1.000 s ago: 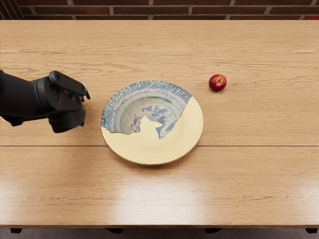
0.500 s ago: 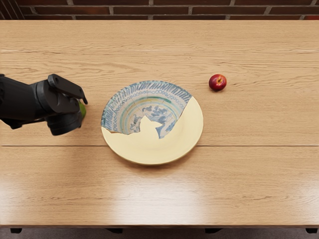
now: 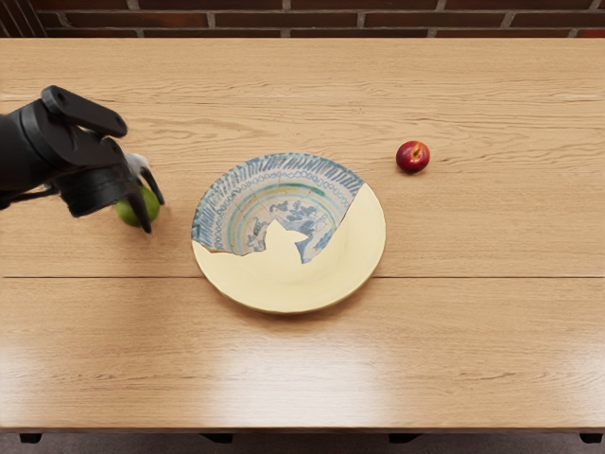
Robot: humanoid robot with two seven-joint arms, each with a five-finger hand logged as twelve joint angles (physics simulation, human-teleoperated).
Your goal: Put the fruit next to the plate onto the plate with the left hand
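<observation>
One arm shows, coming in from the left. Its left hand [image 3: 90,168] has dark fingers [image 3: 144,214] curled around the single green fruit [image 3: 129,211], which sits half hidden under the palm, near the left rim of the one plate [image 3: 352,253] but apart from it. Whether the fruit touches the wooden table [image 3: 302,359] cannot be told. One red fruit [image 3: 412,156] lies alone, off the plate's upper right.

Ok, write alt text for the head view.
The left hand grips a green fruit just left of a blue-patterned yellow plate on a wooden table. A red fruit lies apart, beyond the plate's upper right.
</observation>
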